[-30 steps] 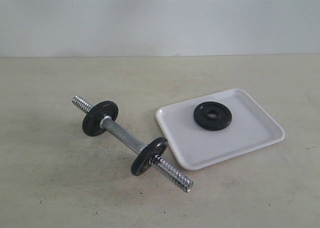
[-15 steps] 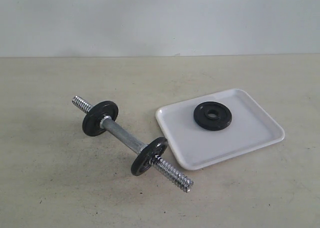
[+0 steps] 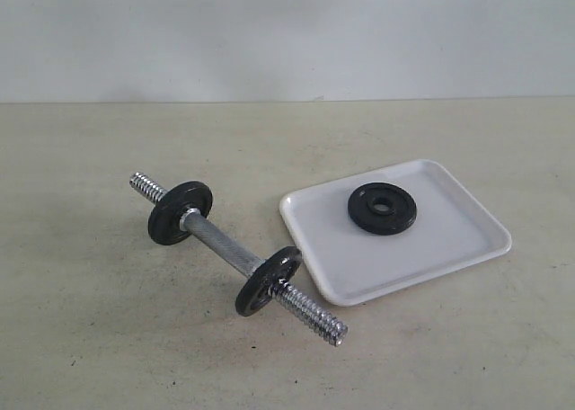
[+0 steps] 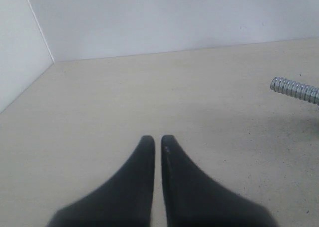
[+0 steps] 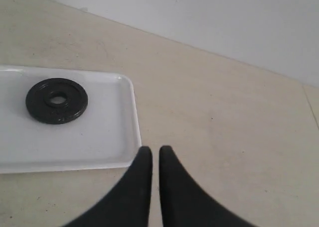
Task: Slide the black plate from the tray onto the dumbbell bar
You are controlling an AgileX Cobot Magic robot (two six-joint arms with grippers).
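Note:
A black plate [image 3: 382, 209] lies flat in the white tray [image 3: 449, 248], also seen as the black plate [image 5: 56, 100] in the tray [image 5: 109, 137] from the right wrist. The chrome dumbbell bar [image 3: 220, 244] lies on the table left of the tray, with one black disc [image 3: 181, 211] on its far part and another [image 3: 268, 280] near its front threaded end [image 3: 314, 316]. A threaded tip of the bar [image 4: 296, 90] shows in the left wrist view. My left gripper [image 4: 157, 140] is shut and empty. My right gripper [image 5: 151, 151] is shut, empty, well above the table. Neither gripper shows in the exterior view.
The beige table [image 3: 108, 338] runs back to a white wall [image 3: 287, 32]. A wall corner [image 4: 40, 33] shows in the left wrist view.

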